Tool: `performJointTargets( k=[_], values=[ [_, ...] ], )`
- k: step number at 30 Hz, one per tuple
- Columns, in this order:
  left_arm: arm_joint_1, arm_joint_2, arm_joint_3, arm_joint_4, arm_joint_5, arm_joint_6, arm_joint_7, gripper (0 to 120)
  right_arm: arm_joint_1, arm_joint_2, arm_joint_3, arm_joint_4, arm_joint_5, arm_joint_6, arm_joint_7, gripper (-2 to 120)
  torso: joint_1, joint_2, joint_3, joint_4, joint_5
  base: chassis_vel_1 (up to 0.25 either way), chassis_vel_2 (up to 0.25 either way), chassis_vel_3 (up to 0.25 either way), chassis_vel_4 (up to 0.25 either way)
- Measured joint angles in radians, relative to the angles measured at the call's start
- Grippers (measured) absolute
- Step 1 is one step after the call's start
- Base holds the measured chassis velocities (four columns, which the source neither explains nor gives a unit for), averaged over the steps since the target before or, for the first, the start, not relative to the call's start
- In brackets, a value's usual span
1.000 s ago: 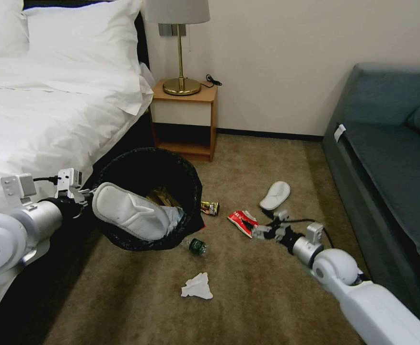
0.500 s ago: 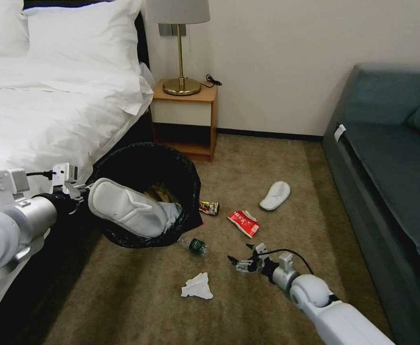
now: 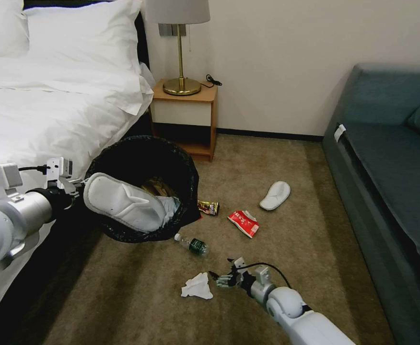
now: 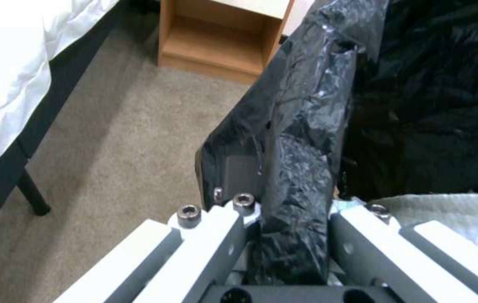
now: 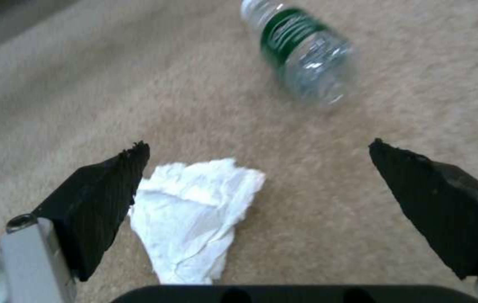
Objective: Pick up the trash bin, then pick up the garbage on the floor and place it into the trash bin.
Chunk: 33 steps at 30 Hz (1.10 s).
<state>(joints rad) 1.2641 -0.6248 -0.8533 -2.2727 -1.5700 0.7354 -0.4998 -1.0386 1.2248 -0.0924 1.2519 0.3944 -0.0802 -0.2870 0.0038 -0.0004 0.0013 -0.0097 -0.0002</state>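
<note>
My left gripper (image 3: pixel 75 190) is shut on the rim of the trash bin (image 3: pixel 140 146), holding the black-lined bin tilted above the floor beside the bed; the left wrist view shows the black bag (image 4: pixel 297 176) pinched between its fingers. A white slipper (image 3: pixel 123 203) and some wrappers lie in the bin's mouth. My right gripper (image 3: pixel 218 280) is open and low over the carpet, just right of a crumpled white tissue (image 3: pixel 197 286). In the right wrist view the tissue (image 5: pixel 194 214) lies by one fingertip (image 5: pixel 112 189), with a small bottle (image 5: pixel 300 59) beyond.
On the carpet lie the bottle (image 3: pixel 193 245), a gold wrapper (image 3: pixel 209 207), a red wrapper (image 3: pixel 244 223) and a second white slipper (image 3: pixel 275 195). The bed (image 3: pixel 37 120) is at the left, a nightstand (image 3: pixel 185 122) with a lamp stands behind, and a teal sofa (image 3: pixel 392 172) is at the right.
My right gripper has swept from beside the red wrapper leftward and nearer, down to the tissue. My left arm has shifted the bin slightly left and up.
</note>
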Motion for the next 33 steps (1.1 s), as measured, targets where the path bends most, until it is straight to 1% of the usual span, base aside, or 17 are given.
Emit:
performJointTargets(
  k=[5, 8, 11, 12, 16, 18, 20, 27, 29, 30, 33],
  values=[
    [-0.010, -0.005, 0.016, -0.006, 0.002, 0.000, -0.001, 1, 0.015, 0.040, -0.041, -0.069, -0.043, 0.008, 0.006, 100, 0.000, 0.000, 0.000, -0.0001, 0.0000, 0.000, 0.000, 0.000, 0.000],
    [-0.010, -0.005, 0.017, -0.008, 0.002, 0.000, -0.001, 1, 0.016, 0.046, -0.044, -0.083, -0.055, 0.012, 0.006, 100, 0.000, 0.000, 0.000, 0.0000, 0.0002, 0.000, 0.000, 0.000, 0.000],
    [-0.010, -0.006, 0.023, -0.016, 0.003, 0.000, -0.004, 1, 0.023, 0.072, -0.046, -0.155, -0.127, 0.037, 0.001, 100, 0.000, 0.000, 0.000, 0.0000, 0.0001, 0.000, 0.000, 0.000, 0.000],
    [-0.010, -0.006, 0.023, -0.016, 0.003, 0.000, -0.004, 1, 0.023, 0.072, -0.046, -0.155, -0.127, 0.037, 0.001, 100, 0.000, 0.000, 0.000, 0.0000, 0.0001, 0.000, 0.000, 0.000, 0.000],
    [-0.009, -0.006, 0.026, -0.024, 0.003, 0.000, -0.006, 1, 0.033, 0.095, -0.048, -0.218, -0.202, 0.054, -0.001, 100, 0.000, 0.000, 0.000, -0.0001, 0.0001, 0.000, 0.000, 0.000, 0.000],
    [-0.009, -0.006, 0.027, -0.025, 0.003, 0.000, -0.006, 1, 0.037, 0.101, -0.048, -0.234, -0.216, 0.059, -0.001, 100, 0.000, 0.000, 0.000, -0.0001, 0.0001, 0.000, 0.000, 0.000, 0.000],
    [-0.009, -0.006, 0.030, -0.027, 0.004, 0.000, -0.007, 1, 0.052, 0.122, -0.041, -0.280, -0.251, 0.091, -0.003, 100, 0.000, 0.000, 0.000, -0.0002, -0.0001, 0.000, 0.000, 0.000, 0.000],
    [-0.017, -0.005, 0.044, -0.028, 0.005, 0.000, -0.008, 1, 0.067, 0.143, -0.029, -0.317, -0.266, 0.107, -0.005, 99, 0.000, 0.000, 0.000, -0.0001, 0.0001, 0.000, 0.000, 0.000, 0.000],
    [-0.022, -0.006, 0.049, -0.025, 0.006, 0.000, -0.008, 1, 0.069, 0.143, -0.029, -0.318, -0.270, 0.109, -0.004, 96, 0.000, 0.000, 0.000, -0.0002, 0.0000, 0.000, 0.000, 0.000, 0.000],
    [-0.025, -0.007, 0.053, -0.023, 0.007, 0.000, -0.008, 1, 0.069, 0.143, -0.031, -0.317, -0.276, 0.112, -0.004, 93, 0.000, 0.000, 0.000, -0.0003, -0.0001, 0.000, 0.000, 0.000, 0.000],
    [-0.025, -0.008, 0.054, -0.023, 0.007, 0.000, -0.008, 1, 0.070, 0.143, -0.033, -0.316, -0.279, 0.113, -0.004, 92, 0.000, 0.000, 0.000, -0.0003, 0.0000, 0.000, 0.000, 0.000, 0.000]
  ],
)
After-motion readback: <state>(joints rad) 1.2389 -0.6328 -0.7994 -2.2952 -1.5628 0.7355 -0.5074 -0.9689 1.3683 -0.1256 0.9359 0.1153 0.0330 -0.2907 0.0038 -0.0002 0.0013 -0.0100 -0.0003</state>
